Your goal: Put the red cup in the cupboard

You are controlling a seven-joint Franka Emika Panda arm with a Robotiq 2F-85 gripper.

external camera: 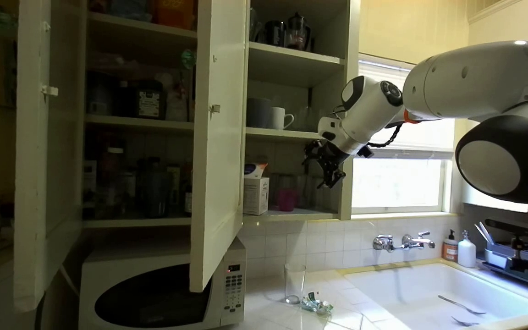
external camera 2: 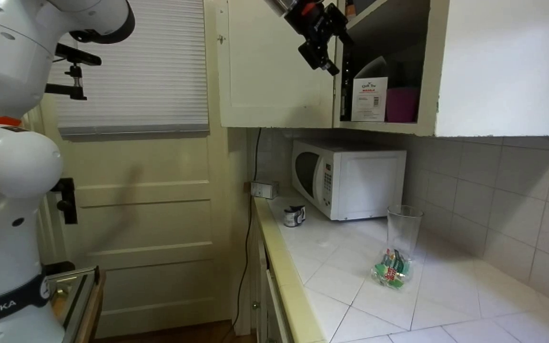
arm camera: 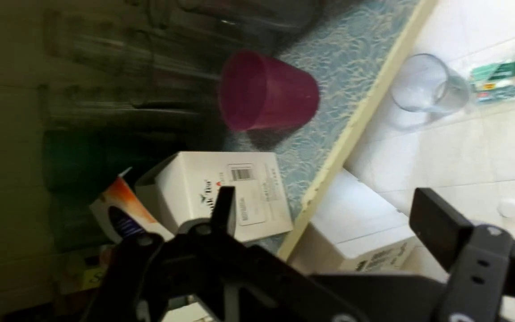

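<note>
Wrist view and both exterior views are showing me the cup [arm camera: 268, 91] standing upright in the cupboard [external camera: 345, 204], lower and deeper in than the gripper [arm camera: 329, 214]. The gripper is gaping wide outside, gripping nothing, so I'm guessing nothing has been placed and a move in toward the cup is coming. The cup is looking like smooth, tapering magenta plastic; it's sitting on blue patterned lining [arm camera: 342, 58] just beside a square-edged card box [arm camera: 224, 192], with clear glasses [arm camera: 101, 47] standing behind.

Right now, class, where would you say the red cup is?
In both exterior views, the red cup stands upright on the lowest shelf of the cupboard, just right of the white box.
</note>
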